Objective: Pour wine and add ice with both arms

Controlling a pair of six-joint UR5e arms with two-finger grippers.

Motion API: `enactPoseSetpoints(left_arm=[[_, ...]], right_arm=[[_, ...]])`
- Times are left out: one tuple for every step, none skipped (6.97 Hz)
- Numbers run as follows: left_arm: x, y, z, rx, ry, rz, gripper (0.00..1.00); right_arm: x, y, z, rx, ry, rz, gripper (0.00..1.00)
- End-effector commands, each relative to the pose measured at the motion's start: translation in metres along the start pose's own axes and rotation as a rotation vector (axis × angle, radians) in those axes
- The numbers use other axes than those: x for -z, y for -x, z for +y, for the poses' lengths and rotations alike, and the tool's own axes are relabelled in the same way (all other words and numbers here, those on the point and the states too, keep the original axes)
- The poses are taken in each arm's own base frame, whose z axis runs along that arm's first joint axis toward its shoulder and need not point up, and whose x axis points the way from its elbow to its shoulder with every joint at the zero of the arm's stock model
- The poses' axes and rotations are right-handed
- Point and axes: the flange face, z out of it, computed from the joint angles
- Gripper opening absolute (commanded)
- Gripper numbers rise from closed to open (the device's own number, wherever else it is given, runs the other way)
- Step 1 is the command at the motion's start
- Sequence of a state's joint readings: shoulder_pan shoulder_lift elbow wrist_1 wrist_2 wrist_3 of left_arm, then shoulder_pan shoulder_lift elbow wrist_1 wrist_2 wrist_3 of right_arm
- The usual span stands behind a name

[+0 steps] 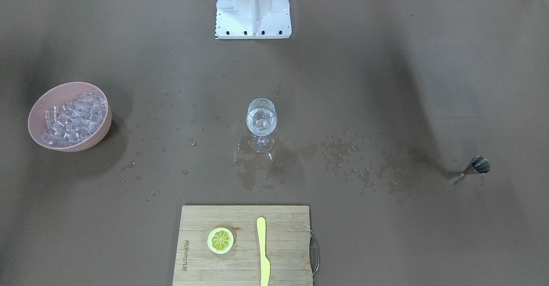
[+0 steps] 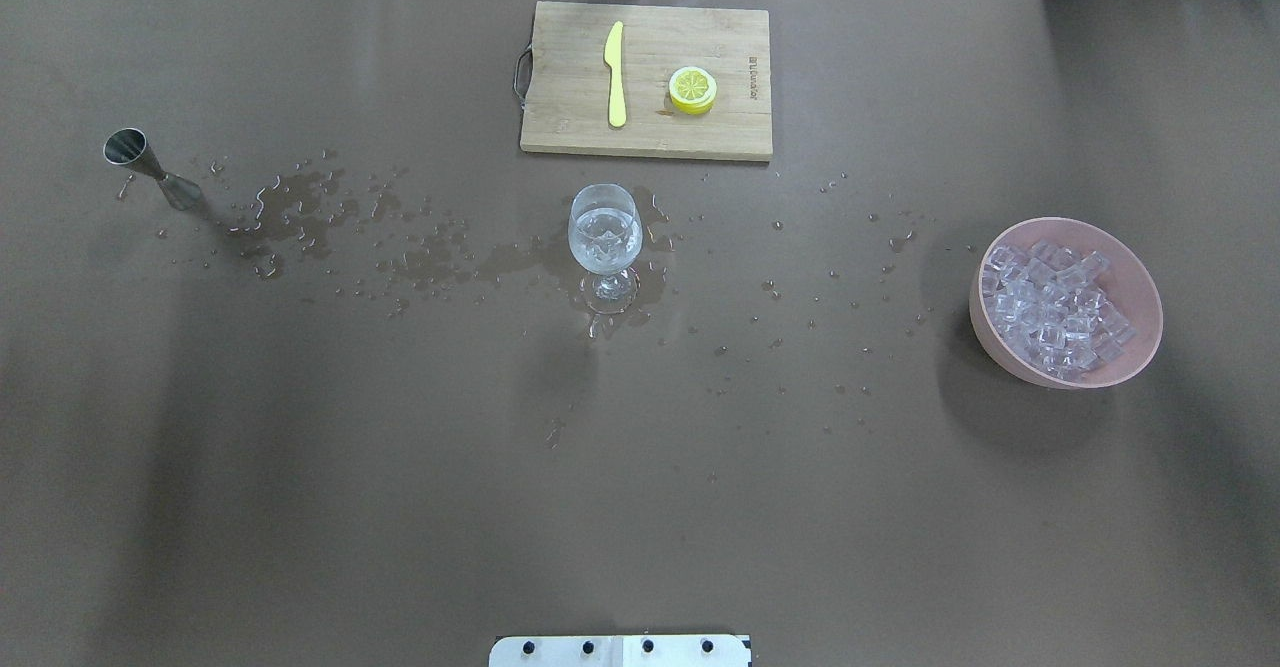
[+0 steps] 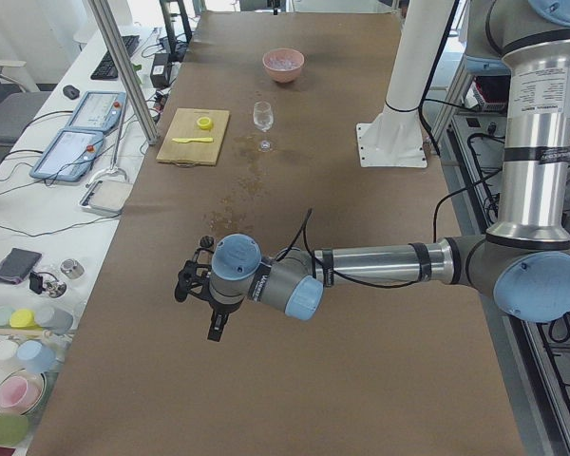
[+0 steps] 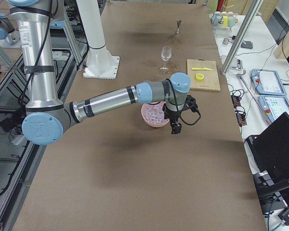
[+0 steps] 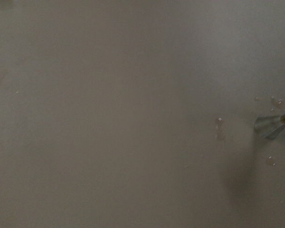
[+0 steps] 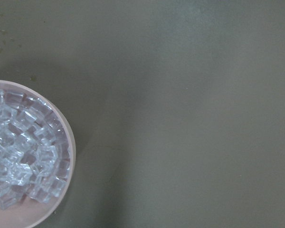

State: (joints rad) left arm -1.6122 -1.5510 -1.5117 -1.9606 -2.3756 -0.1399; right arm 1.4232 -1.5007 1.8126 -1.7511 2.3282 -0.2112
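A stemmed wine glass stands mid-table about half full of clear wine. Many clear ice cubes fill a pink bowl. A steel jigger stands at the other end. My left gripper hangs above the table near the jigger's end. My right gripper hangs beside the bowl. Both grippers show only in the side views, and I cannot tell whether they are open or shut.
A wooden cutting board holds a lemon slice and a yellow knife. Spilled drops and puddles lie around the glass and toward the jigger. The white pedestal stands at the robot's side.
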Motion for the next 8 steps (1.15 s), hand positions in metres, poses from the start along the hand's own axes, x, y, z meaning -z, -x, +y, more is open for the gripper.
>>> enactPoseSetpoints(left_arm=[[0.015, 0.035, 0.037, 0.168, 0.046, 0.007, 0.98], [0.015, 0.034, 0.045, 0.171, 0.049, 0.016, 0.98], [0.027, 0.019, 0.048, 0.164, 0.039, 0.07, 0.98], [0.026, 0.011, 0.097, 0.176, 0.06, 0.189, 0.98], [0.036, -0.01, 0.062, 0.084, 0.004, 0.198, 0.98], [0.042, -0.016, 0.034, 0.063, -0.018, 0.164, 0.98], [0.062, -0.04, 0.018, 0.006, -0.063, 0.154, 0.98], [0.067, -0.043, 0.022, -0.003, -0.07, 0.157, 0.98]], right_arm=[[-0.003, -0.01, 0.007, 0.01, 0.003, -0.007, 1.0], [-0.003, -0.01, 0.007, 0.009, 0.002, -0.007, 1.0], [0.0, -0.007, 0.011, 0.014, -0.003, -0.006, 1.0], [0.004, -0.004, 0.01, 0.023, -0.01, 0.002, 1.0], [0.003, -0.005, 0.011, 0.022, -0.006, 0.011, 1.0], [0.004, -0.005, 0.011, 0.021, -0.008, 0.011, 1.0], [0.001, -0.006, 0.012, 0.018, -0.002, 0.01, 1.0], [0.001, -0.006, 0.008, 0.018, -0.004, 0.007, 1.0]])
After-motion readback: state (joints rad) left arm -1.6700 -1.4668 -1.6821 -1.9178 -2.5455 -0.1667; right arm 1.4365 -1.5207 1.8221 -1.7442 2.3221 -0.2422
